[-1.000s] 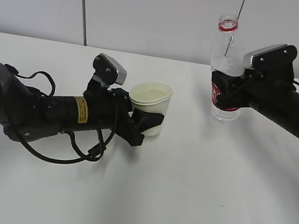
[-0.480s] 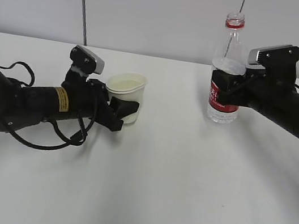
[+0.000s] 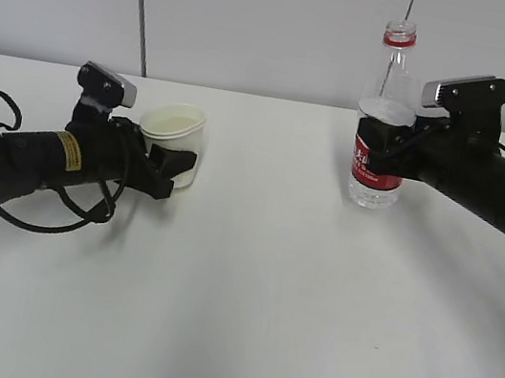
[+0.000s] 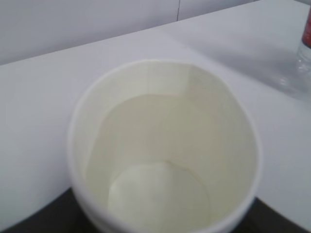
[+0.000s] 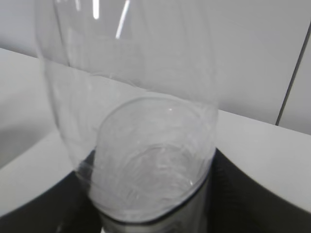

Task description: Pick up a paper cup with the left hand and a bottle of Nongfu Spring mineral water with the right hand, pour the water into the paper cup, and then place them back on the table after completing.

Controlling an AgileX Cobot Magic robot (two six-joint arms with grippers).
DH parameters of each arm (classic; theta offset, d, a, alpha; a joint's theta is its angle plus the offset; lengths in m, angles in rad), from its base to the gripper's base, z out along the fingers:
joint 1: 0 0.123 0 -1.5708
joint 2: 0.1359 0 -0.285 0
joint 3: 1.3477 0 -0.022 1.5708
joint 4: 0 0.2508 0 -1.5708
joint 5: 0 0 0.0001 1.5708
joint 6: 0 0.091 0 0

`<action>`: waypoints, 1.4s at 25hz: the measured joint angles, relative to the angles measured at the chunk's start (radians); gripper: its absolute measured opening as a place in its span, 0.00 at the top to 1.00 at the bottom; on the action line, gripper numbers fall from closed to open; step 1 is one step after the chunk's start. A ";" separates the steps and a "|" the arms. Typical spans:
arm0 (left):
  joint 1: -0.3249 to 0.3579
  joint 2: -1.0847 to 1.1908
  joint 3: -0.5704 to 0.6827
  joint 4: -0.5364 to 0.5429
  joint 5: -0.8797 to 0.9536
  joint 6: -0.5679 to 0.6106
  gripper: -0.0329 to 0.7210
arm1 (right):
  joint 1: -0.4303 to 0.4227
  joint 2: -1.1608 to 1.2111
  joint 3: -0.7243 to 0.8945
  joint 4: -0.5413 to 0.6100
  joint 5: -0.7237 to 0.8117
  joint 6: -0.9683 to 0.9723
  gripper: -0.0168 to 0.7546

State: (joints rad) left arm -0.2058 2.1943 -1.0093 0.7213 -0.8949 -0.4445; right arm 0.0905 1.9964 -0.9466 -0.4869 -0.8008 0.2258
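Note:
The white paper cup (image 3: 175,142) stands upright at the left, at or just above the white table (image 3: 254,296). My left gripper (image 3: 171,168), on the arm with the yellow sticker, is shut on the cup's lower wall. The left wrist view looks down into the cup (image 4: 165,121), where clear water (image 4: 160,194) lies low inside. My right gripper (image 3: 382,145) is shut on the uncapped bottle (image 3: 387,95) at its red label. The bottle is upright with its base a little above the table. The right wrist view shows the water surface (image 5: 150,165) inside the bottle (image 5: 126,73).
A grey wall with a vertical seam (image 3: 140,5) rises behind the table's far edge. Black cables (image 3: 45,213) loop beside the left arm. White tabletop lies between the two arms and toward the front. The bottle's base shows at the left wrist view's right edge (image 4: 302,58).
My left arm has carried the cup leftward. The bottle has gone from slightly tilted to upright but is still held above the table; it has barely moved in the last half second.

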 joint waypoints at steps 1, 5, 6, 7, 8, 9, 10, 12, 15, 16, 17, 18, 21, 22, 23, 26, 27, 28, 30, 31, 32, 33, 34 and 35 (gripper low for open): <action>0.008 0.000 0.000 0.000 0.007 0.002 0.46 | 0.000 0.000 0.000 0.000 0.000 0.000 0.47; 0.027 0.000 0.000 -0.002 0.031 0.024 0.46 | 0.000 0.000 0.000 0.000 0.000 0.002 0.47; 0.030 0.000 0.000 -0.002 0.038 0.028 0.46 | 0.000 0.000 0.000 -0.002 0.000 0.002 0.47; 0.032 0.000 0.000 -0.004 0.044 0.028 0.46 | 0.000 0.000 0.000 -0.002 0.000 0.004 0.47; 0.034 0.000 0.000 -0.008 0.045 0.033 0.46 | 0.000 0.000 0.000 -0.002 0.000 0.006 0.47; 0.035 0.000 0.000 -0.015 0.048 0.040 0.46 | 0.000 0.000 0.000 -0.002 0.000 0.008 0.47; 0.035 0.000 0.000 -0.024 0.048 0.050 0.46 | 0.000 0.000 0.000 -0.002 0.000 0.008 0.47; 0.035 0.000 0.000 -0.045 0.050 0.066 0.46 | 0.000 0.000 0.000 -0.002 0.000 0.010 0.47; 0.035 0.000 0.000 -0.068 0.054 0.094 0.46 | 0.000 0.000 0.000 -0.002 0.000 0.010 0.47; 0.035 0.000 0.000 -0.078 0.059 0.103 0.46 | 0.000 0.000 0.000 -0.002 0.000 0.010 0.47; 0.035 0.000 0.000 -0.086 0.063 0.110 0.46 | 0.000 0.000 0.000 -0.002 0.000 0.010 0.47; 0.035 0.000 0.000 -0.095 0.066 0.115 0.46 | 0.000 0.000 0.000 -0.002 0.000 0.010 0.47; 0.036 0.000 0.000 -0.127 0.067 0.131 0.46 | 0.000 0.000 0.000 -0.002 0.000 0.011 0.47; 0.037 0.000 0.000 -0.141 0.067 0.138 0.46 | 0.000 0.000 0.000 -0.002 0.000 0.011 0.47; 0.037 0.000 0.000 -0.155 0.068 0.144 0.46 | 0.000 0.000 0.000 -0.002 0.000 0.011 0.47; 0.038 0.000 0.000 -0.190 0.070 0.157 0.46 | 0.000 0.000 0.000 -0.002 0.000 0.012 0.47; 0.038 0.000 0.000 -0.194 0.071 0.159 0.46 | 0.000 0.000 0.000 -0.002 0.000 0.012 0.47; 0.038 0.000 0.000 -0.196 0.073 0.159 0.46 | 0.000 0.000 0.000 -0.002 0.000 0.012 0.47; 0.038 0.000 0.000 -0.198 0.074 0.164 0.46 | 0.000 0.000 0.000 -0.002 0.000 0.012 0.47; 0.038 0.000 0.000 -0.203 0.074 0.168 0.46 | 0.000 0.000 0.000 -0.002 0.000 0.012 0.47; 0.038 0.000 0.000 -0.209 0.074 0.173 0.46 | 0.000 0.000 0.000 -0.002 0.000 0.012 0.47; 0.038 0.000 0.000 -0.220 0.074 0.177 0.46 | 0.000 0.000 0.000 -0.002 0.000 0.013 0.47; 0.038 0.002 0.000 -0.229 0.074 0.181 0.46 | 0.000 0.000 0.000 -0.002 0.000 0.013 0.47; 0.038 0.005 0.000 -0.234 0.074 0.182 0.46 | 0.000 0.000 0.000 -0.002 0.000 0.015 0.47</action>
State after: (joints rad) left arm -0.1673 2.1989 -1.0093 0.4870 -0.8213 -0.2624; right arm 0.0905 1.9964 -0.9466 -0.4887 -0.8008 0.2405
